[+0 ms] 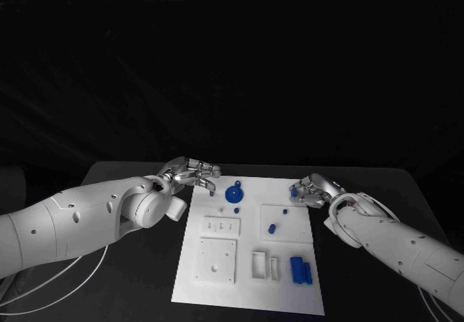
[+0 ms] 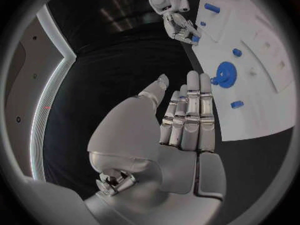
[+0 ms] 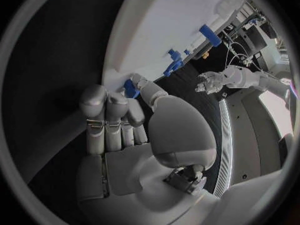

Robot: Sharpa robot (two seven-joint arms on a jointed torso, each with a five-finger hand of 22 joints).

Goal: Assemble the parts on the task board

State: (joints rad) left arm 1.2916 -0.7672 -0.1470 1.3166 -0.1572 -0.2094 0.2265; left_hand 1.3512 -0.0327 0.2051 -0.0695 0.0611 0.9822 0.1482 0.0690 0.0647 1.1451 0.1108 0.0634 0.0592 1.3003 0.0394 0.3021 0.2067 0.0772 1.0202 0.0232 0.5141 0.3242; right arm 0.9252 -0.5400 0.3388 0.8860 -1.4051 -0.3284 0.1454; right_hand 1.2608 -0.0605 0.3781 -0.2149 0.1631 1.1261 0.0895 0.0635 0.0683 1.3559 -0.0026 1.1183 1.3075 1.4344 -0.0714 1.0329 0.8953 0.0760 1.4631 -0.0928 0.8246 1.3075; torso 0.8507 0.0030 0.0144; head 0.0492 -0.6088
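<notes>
Nearest the lower edge of the head view, two blue cylinders (image 1: pixel 301 270) lie side by side on the task board (image 1: pixel 249 295). Higher, right of centre, a small blue peg (image 1: pixel 273 229) sits on it. Above, a blue gear (image 1: pixel 234 194) lies flat. At the board's upper left the left hand (image 1: pixel 192 174) hovers, fingers apart, holding nothing. At its upper right the right hand (image 1: pixel 310 190) seems to pinch a blue part (image 3: pixel 130 88).

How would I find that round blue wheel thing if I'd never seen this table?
Start at the white task board in the middle of the black table. Look to its far edge, near the left hand. The blue gear there is the only round, toothed part; the other blue parts are small pegs and bars.
</notes>
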